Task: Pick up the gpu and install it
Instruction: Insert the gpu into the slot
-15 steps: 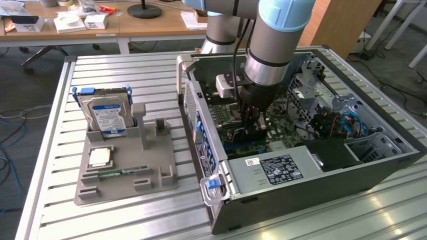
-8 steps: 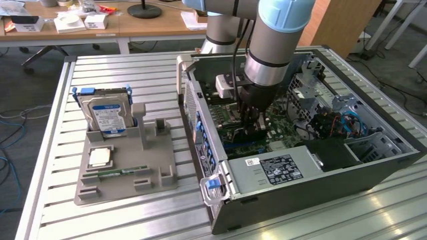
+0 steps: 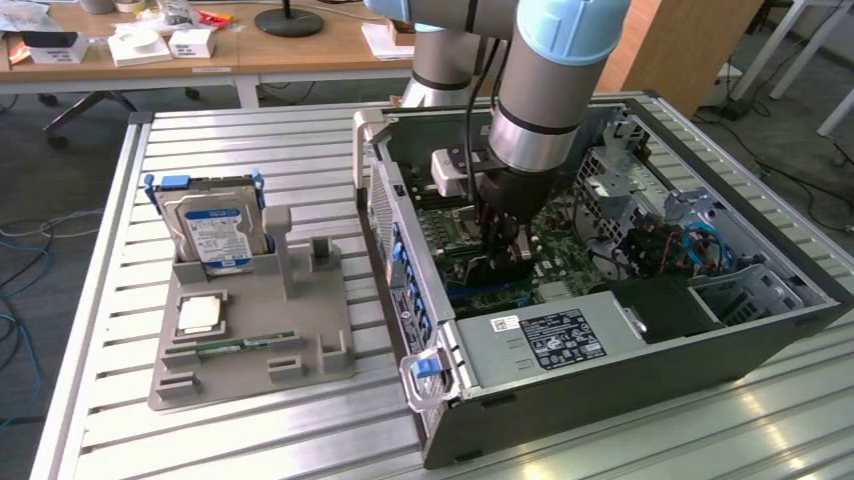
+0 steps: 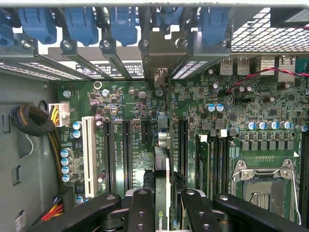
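A slatted metal bench (image 3: 267, 430) carries the open computer case (image 3: 601, 390). At frame centre, the claw (image 4: 168, 203) grips the gpu (image 4: 163, 164) edge-on above the motherboard (image 4: 130, 111). Installation step; seating likely demands exact slot alignment.

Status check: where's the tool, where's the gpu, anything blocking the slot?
Tool shut on the gpu, down inside the open case. Card edge-on, upright over the motherboard slots. Seating cannot be told. No obstruction seen around the card.
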Action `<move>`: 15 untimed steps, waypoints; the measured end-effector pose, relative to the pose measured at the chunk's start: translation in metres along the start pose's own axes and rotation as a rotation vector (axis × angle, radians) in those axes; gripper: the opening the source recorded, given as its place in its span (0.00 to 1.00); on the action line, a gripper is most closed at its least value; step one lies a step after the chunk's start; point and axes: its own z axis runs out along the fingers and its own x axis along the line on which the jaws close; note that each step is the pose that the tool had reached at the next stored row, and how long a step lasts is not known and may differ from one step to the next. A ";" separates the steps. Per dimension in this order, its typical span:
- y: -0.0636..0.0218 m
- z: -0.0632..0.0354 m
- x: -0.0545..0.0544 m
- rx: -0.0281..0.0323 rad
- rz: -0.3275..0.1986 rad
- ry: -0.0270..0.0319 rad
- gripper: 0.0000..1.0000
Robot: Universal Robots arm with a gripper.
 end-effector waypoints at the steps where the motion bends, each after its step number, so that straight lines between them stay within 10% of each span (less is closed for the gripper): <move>1: 0.0000 0.0000 0.000 0.0000 0.000 0.0000 0.26; 15: 0.0000 0.0000 0.000 0.0000 0.000 -0.0001 0.51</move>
